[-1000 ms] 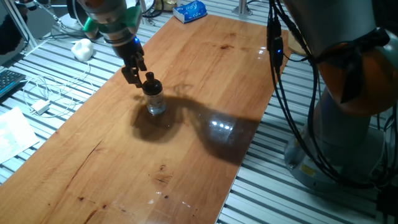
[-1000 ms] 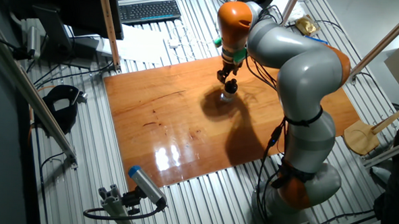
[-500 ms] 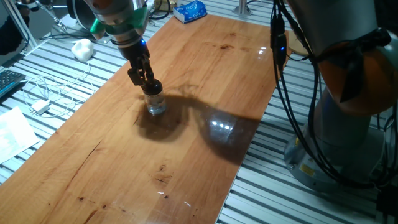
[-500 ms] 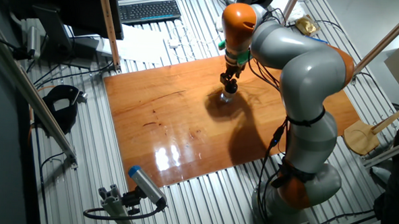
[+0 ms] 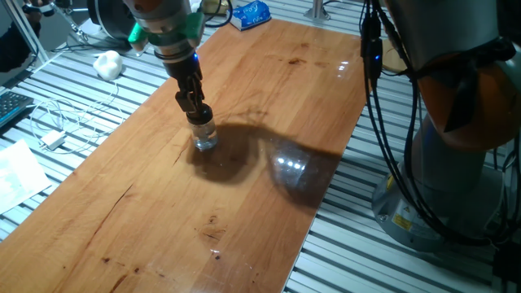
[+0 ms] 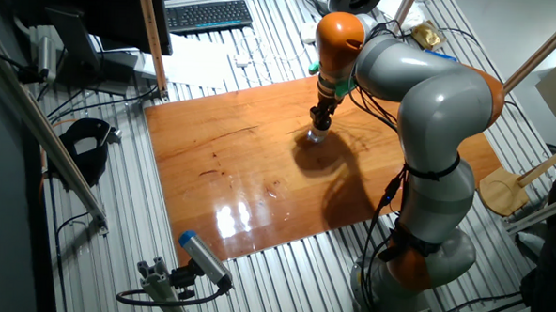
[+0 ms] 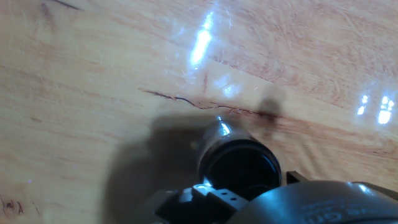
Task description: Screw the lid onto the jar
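My tool (image 5: 194, 104) is part open at the lid (image 7: 241, 169), sitting on the jar (image 5: 203, 135); the jar is standing upright on the worktop (image 5: 269, 106), toward its far-left part in the view with the tissue pack.

- One fixed view: set low beside a long edge of the wooden table (image 5: 244, 203), looking obliquely along it from near, toward the arm's base (image 5: 440, 187) at right.
- The other fixed view: mounted high and farther off, looking down over the whole table (image 6: 212, 163) and arm.
- Hand view: very close, pointed down at the wood, jar (image 7: 239, 165) at lower edge.
- Shared by all: jar (image 5: 203, 134) and surrounding tabletop.
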Controlling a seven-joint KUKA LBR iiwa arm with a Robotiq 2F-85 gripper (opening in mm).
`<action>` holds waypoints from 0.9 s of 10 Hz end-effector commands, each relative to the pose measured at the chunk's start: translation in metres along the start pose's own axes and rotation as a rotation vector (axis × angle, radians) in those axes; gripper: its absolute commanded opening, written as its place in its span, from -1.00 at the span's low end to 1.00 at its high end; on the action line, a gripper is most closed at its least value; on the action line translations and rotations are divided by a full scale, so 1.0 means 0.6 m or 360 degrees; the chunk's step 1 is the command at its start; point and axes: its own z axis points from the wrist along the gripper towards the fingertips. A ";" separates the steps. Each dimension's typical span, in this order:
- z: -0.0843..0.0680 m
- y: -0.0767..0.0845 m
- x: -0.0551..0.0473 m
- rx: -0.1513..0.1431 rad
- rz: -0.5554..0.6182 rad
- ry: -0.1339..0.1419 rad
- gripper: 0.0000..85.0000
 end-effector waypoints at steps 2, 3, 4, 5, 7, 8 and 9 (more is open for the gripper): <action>-0.002 0.003 0.001 0.0001 0.0002 -0.0003 0.60; -0.004 0.004 0.000 0.0005 0.0005 0.0001 0.60; -0.004 0.003 -0.001 0.0006 0.0007 -0.0002 0.60; -0.005 0.002 -0.003 0.0007 0.0007 -0.0004 0.60; -0.019 -0.006 -0.011 0.0000 -0.0007 0.0020 0.60; -0.023 -0.005 -0.017 0.0003 -0.0009 0.0031 0.60; -0.020 -0.001 -0.019 0.0007 -0.0006 0.0028 0.60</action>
